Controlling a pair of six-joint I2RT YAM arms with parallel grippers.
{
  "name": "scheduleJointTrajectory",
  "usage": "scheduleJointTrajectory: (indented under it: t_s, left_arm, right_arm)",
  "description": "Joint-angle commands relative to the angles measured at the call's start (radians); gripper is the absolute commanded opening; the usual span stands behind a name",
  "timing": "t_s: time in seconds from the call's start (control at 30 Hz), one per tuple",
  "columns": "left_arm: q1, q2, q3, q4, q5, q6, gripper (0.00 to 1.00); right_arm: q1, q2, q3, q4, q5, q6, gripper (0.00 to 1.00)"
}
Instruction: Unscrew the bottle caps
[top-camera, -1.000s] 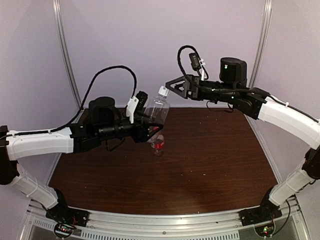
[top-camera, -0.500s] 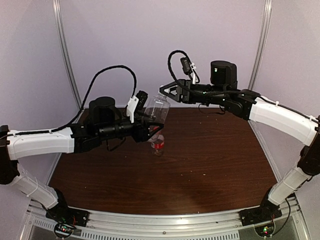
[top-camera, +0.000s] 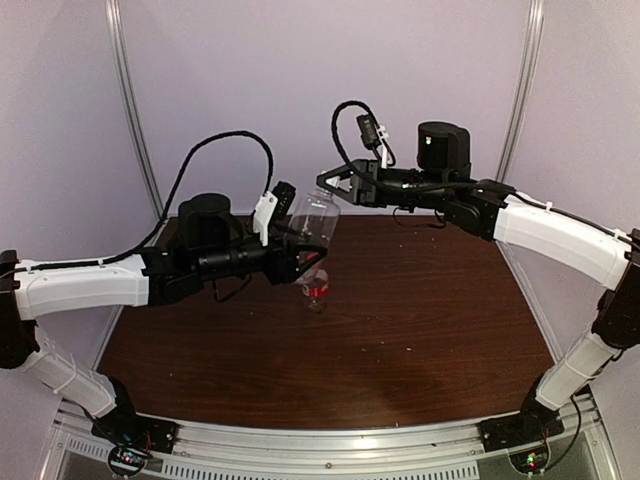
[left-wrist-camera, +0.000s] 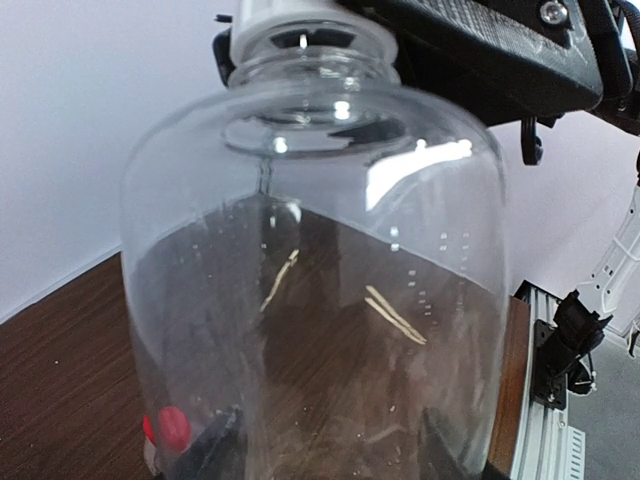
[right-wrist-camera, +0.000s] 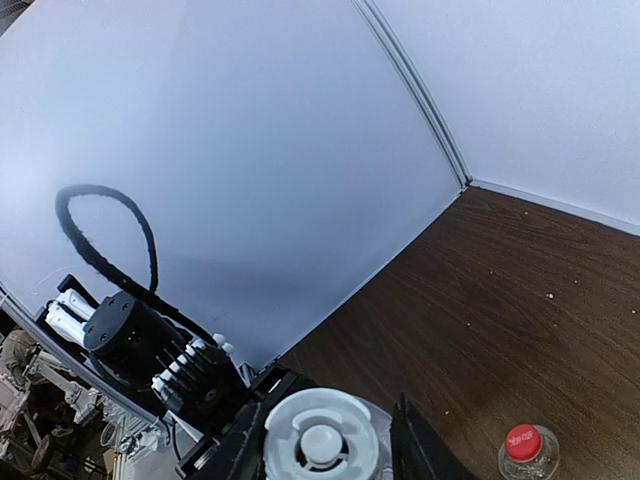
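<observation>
Top external: your right claw (top-camera: 327, 186) has slid left since a second ago, jaws now spread either side of the white round plastic cap (right-wrist-camera: 322, 438). Your left claw (top-camera: 308, 248) clamps the tall clear plastic bottle (top-camera: 318, 214) just below it, and the small red-labelled bottle (top-camera: 316, 290) stands beneath.

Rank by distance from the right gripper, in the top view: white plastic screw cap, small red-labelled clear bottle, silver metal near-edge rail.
1. White plastic screw cap: between the right gripper's fingers.
2. Small red-labelled clear bottle: below, standing on the table.
3. Silver metal rail: table's near edge.

shorter bottle (top-camera: 316, 290) on table (top-camera: 430, 320), taller bottle (top-camera: 315, 215) above
</observation>
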Motion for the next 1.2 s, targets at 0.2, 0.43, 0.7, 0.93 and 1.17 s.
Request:
scheduleJointTrajectory:
  t_s: [0.2,0.43,0.7,0.93,1.17]
  left_arm:
    - [-0.004,-0.005,-0.006,0.060,0.019,0.019,0.43]
    - [-0.004,-0.021,-0.017,0.081,0.063,0.015,0.43]
    - [-0.004,-0.044,-0.046,0.203,0.343,-0.015,0.44]
    - [-0.004,-0.044,-0.057,0.332,0.590,-0.106,0.45]
    - [-0.004,-0.047,-0.068,0.367,0.607,-0.146,0.45]
  right_arm:
    - [0.003,0.001,0.011,0.066,-0.042,0.004,0.07]
    - [-0.003,-0.004,0.014,0.066,-0.087,-0.048,0.00]
    - [-0.040,0.011,0.027,0.114,-0.429,-0.171,0.00]
    - [-0.043,0.047,0.037,0.191,-0.744,-0.212,0.03]
    - [-0.073,0.059,0.043,0.231,-0.774,-0.152,0.26]
